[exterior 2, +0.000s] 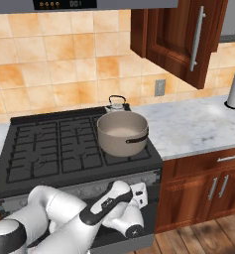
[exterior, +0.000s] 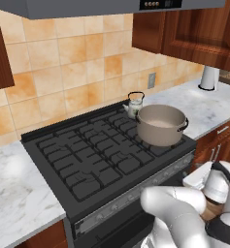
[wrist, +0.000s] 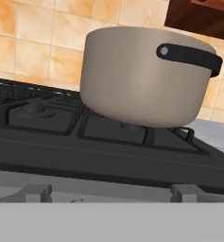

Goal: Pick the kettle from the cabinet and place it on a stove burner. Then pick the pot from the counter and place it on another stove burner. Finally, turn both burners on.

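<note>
The gripper point(exterior 2: 139, 194) sits low against the front of the range point(exterior: 87, 160), down at the row of silver knobs point(wrist: 38, 193). Its fingers blur into the white wrist in the right base view, so I cannot tell whether they are spread or closed, or whether they touch a knob at all.

From here the likely trouble is the knobs. They look alike, and turning the wrong one would light a bare burner instead of the one under a vessel. A poorly centred grip could also slip round a knob without turning it. With the arm folded so tightly under the stove edge, a wide swing of the elbow might knock the range front — a guess, not something seen.

Just above the knobs, on the front right burner point(wrist: 132, 130), the pot point(exterior 2: 123, 132) sits upright: wide, taupe-grey, pale inside, with a dark loop handle facing the robot. It seems squarely on the grate.

Behind it, on the rear right burner, stands the kettle point(exterior: 135, 104), small and leaf-printed with a thin black arched handle. It stands close to the pot's far rim, though contact is hard to judge.

Beyond lie the marble counter point(exterior 2: 198, 124) and, above it, the cabinet point(exterior 2: 183, 39) — its door stands open.
</note>
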Available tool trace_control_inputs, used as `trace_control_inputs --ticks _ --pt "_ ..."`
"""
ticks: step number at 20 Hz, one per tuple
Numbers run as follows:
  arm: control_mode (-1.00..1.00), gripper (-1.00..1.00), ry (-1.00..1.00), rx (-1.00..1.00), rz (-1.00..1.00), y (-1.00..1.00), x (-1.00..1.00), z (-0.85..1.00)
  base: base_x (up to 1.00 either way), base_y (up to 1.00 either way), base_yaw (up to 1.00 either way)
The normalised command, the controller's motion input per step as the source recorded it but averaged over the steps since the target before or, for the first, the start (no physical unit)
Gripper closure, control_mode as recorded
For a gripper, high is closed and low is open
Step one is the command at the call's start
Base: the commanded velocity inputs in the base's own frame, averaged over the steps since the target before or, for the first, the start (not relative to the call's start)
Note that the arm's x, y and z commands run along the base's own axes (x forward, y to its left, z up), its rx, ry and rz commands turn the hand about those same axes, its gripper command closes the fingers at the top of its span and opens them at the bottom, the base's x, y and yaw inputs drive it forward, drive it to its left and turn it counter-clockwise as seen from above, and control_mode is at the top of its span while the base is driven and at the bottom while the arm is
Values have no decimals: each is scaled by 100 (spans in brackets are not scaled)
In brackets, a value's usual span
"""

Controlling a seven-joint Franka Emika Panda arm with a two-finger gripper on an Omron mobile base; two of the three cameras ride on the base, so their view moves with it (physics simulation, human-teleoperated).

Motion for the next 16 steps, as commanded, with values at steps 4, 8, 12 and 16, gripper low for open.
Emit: trace_control_inputs --ticks 4,8,12,16 --pt "-100 -100 -3 6 0 -12 22 -25 0 0 0" --pt "-100 -100 -5 4 0 -12 24 -30 0 0 0" --pt "-100 -100 -7 3 3 -12 18 -25 0 0 0" --pt "-100 -100 -3 2 4 -4 9 -19 0 0 0"
